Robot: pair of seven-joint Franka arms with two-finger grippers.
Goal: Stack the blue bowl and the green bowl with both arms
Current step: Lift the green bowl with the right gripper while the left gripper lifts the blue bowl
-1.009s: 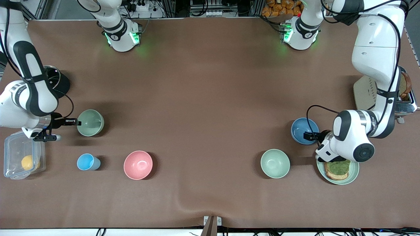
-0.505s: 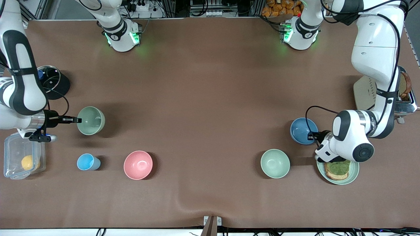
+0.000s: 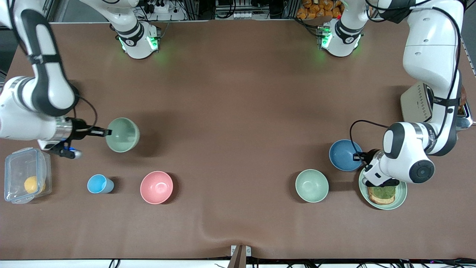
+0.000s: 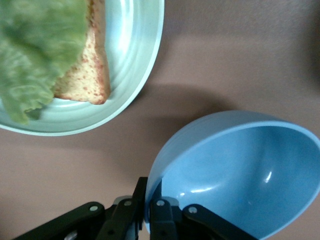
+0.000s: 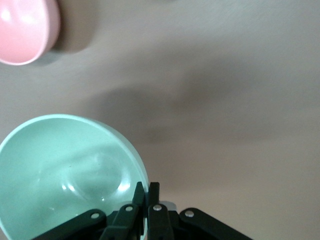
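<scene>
Front view: right gripper (image 3: pixel 107 131) is pinched on the rim of the green bowl (image 3: pixel 123 134), holding it off the table at the right arm's end, over bare tabletop farther from the camera than the pink bowl (image 3: pixel 156 187) and light-blue cup (image 3: pixel 99 184). Right wrist view shows fingers (image 5: pixel 154 202) clamped on the green bowl's (image 5: pixel 65 175) wall, one inside, one outside, shadow on the table below. Left gripper (image 3: pixel 359 156) is closed on the rim of the blue bowl (image 3: pixel 344 155) at the left arm's end, just beside the plate (image 3: pixel 401 196) with toast and lettuce. Left wrist view shows the blue bowl (image 4: pixel 240 175) tilted, rim pinched between the fingers (image 4: pixel 159 216). A paler mint bowl (image 3: pixel 311 185) sits nearer the camera than the blue bowl.
</scene>
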